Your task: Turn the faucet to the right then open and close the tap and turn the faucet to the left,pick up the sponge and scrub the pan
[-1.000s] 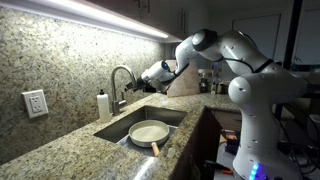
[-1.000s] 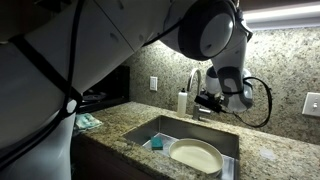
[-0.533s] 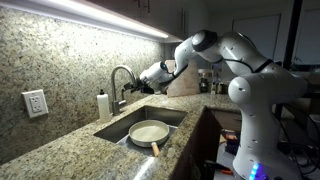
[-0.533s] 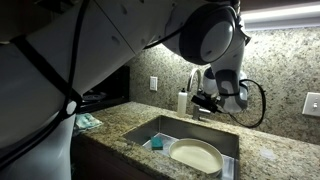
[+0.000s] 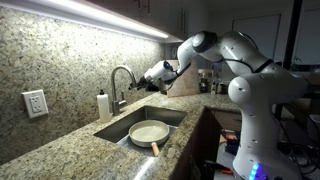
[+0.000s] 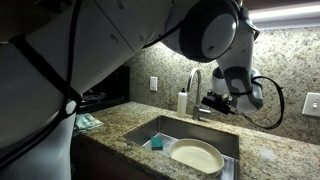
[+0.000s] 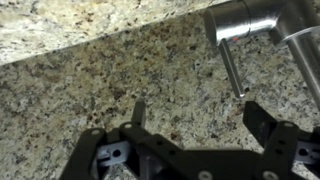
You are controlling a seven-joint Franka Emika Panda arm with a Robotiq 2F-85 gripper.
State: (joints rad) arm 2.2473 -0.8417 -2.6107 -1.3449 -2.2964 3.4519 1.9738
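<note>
The pincer (image 5: 148, 82) hangs empty, jaws wide apart, just beside the faucet (image 5: 122, 76) at the far rim of the sink (image 6: 182, 127). In the wrist view the faucet's thin lever (image 7: 232, 68) lies just beyond the fingertips (image 7: 139, 110), over the granite table (image 7: 80, 80). The faucet stage appears to be in hand, since the teal sponge (image 6: 157, 143) and cream pan (image 6: 195, 156) lie untouched in the basin. The next move likely calls for closing in on spout or lever and pushing it sideways without slipping.

White arm (image 5: 236, 52) bent and stretched sideways, tool (image 7: 195, 110) at its end, jaws wide apart and empty
</note>
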